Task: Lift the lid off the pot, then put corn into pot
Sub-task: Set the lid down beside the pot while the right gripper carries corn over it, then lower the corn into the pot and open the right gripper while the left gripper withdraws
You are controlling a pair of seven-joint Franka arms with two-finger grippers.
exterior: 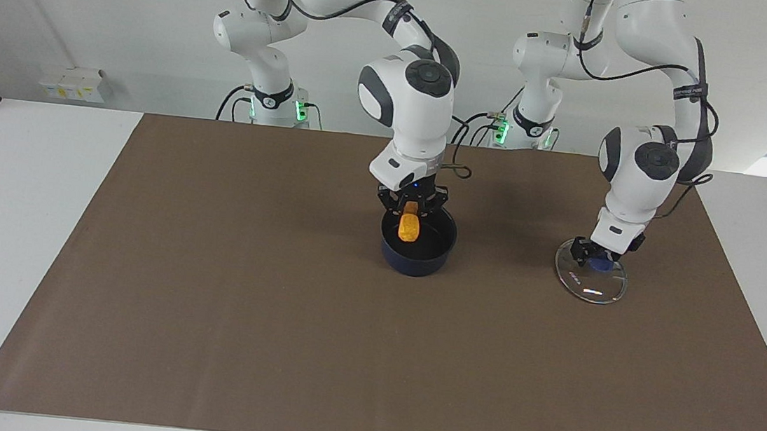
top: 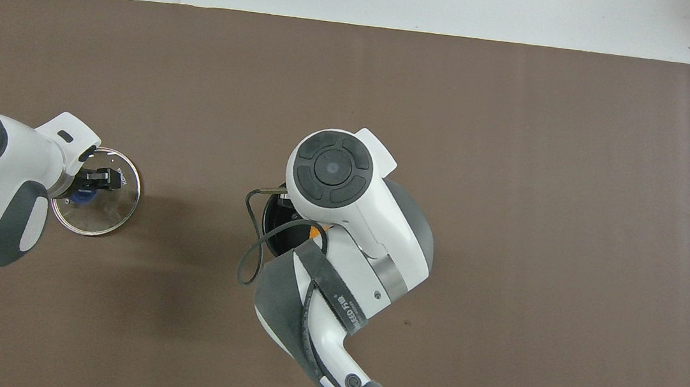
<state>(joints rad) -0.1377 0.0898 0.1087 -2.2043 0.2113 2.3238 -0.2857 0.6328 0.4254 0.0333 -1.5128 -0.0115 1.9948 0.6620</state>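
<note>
Yellow-orange corn (exterior: 410, 227) in right gripper (exterior: 411, 209), over pot (exterior: 417, 250)

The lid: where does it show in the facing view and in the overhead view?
Facing view: the lid lies flat on the brown mat at the picture's right, under the left tool.
Overhead view: the lid sits at the picture's left edge, partly under the left arm.
Shared landmark: the pot, mid-table beside it.
</note>
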